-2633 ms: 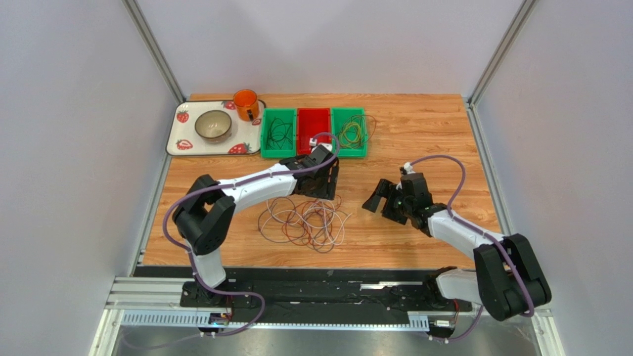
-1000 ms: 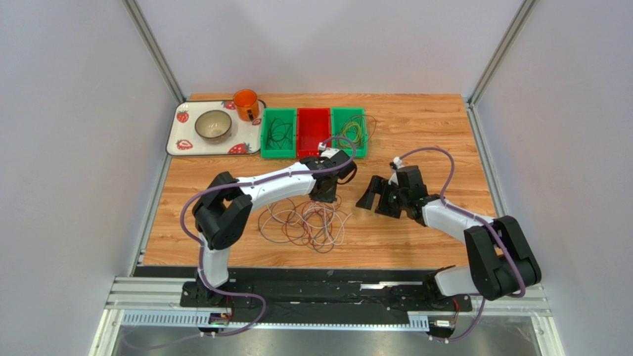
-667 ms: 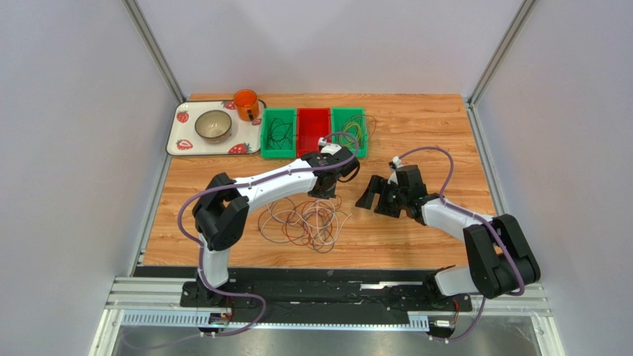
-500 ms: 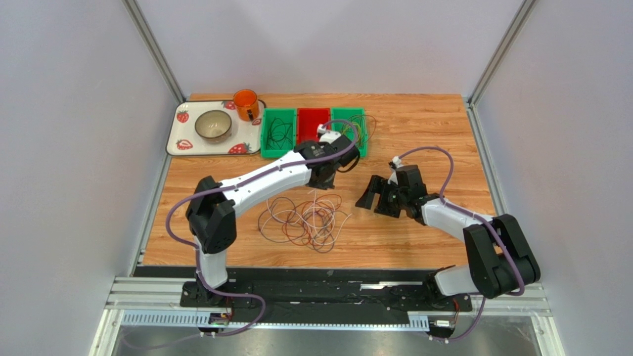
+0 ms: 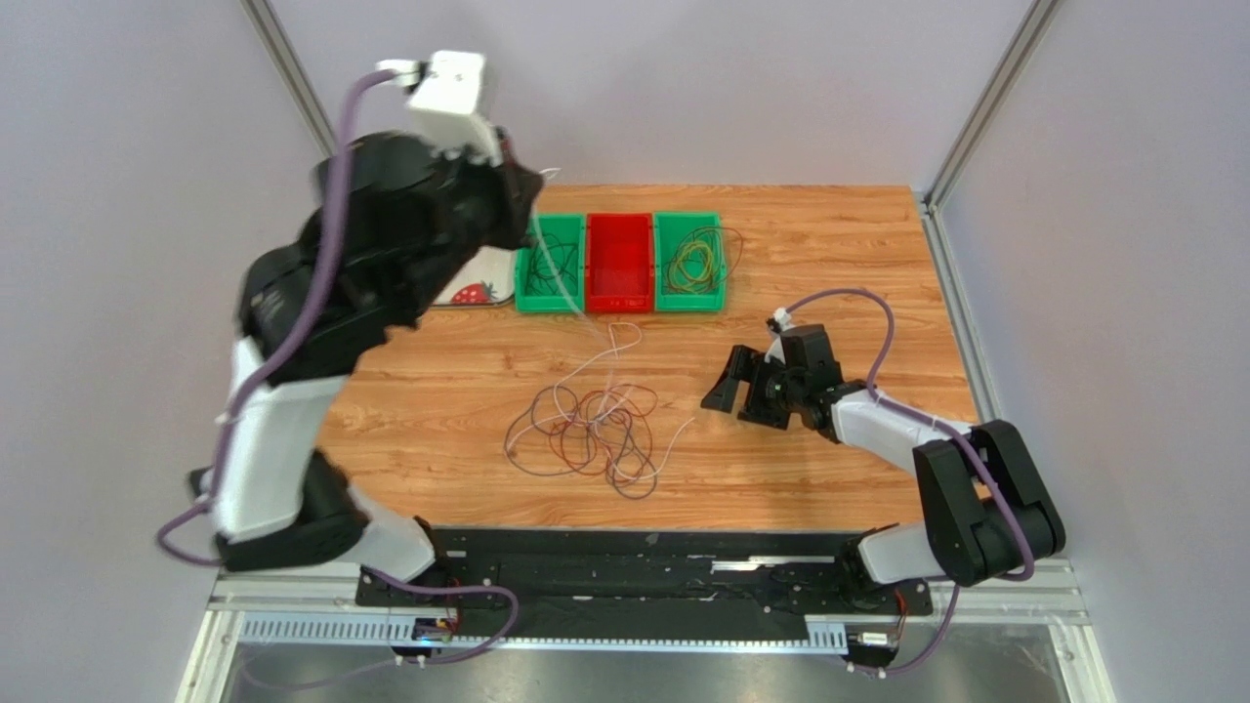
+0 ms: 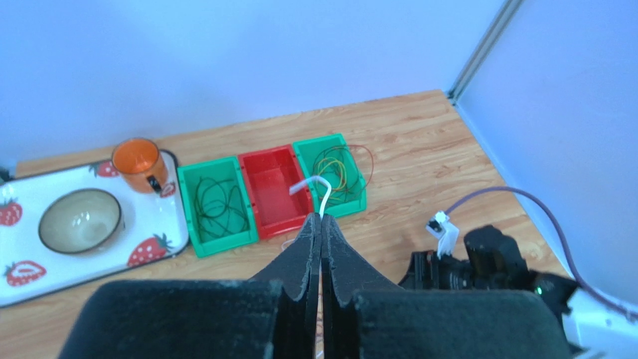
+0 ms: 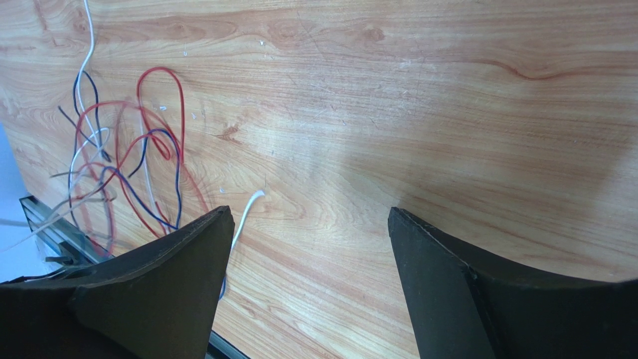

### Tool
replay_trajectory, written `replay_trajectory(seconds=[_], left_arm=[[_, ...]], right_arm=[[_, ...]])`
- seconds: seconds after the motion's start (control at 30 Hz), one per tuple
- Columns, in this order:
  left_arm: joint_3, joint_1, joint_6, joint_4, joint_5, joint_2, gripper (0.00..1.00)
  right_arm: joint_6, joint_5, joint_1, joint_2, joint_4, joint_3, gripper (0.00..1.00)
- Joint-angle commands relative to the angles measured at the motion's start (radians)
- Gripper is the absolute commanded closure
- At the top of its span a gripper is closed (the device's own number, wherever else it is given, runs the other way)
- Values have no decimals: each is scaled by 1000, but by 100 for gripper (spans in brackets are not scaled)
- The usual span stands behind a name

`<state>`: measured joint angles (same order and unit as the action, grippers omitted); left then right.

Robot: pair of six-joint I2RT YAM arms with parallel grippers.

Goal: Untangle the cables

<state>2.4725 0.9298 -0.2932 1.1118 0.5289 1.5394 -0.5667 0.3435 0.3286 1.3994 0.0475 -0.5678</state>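
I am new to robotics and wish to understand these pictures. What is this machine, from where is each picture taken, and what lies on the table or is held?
These are two robot arms bolted at the near edge of a table. One picture looks down from above; the other two come from a camera on each wrist. The grasping part is the end effector. The left end effector, held high, is shut on a white cable that runs down to a tangle of cables, white, red and dark. The right end effector is open, low over the table beside the tangle, holding nothing. Farther back stand three bins, two green and one red; the green ones hold wires. Left of them is a tray with a bowl and an orange mug.
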Motion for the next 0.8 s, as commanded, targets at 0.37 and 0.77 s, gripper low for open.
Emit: replay_trajectory(seconds=[0.37,0.77], left_arm=[[-212,7,227,-632,-366,-280,100],[-166,7,218,-1012,-521,-177,100]], right_arm=[[37,18,6,-270,-66,89,16],[88,106,223,-533,-73,-3,13]])
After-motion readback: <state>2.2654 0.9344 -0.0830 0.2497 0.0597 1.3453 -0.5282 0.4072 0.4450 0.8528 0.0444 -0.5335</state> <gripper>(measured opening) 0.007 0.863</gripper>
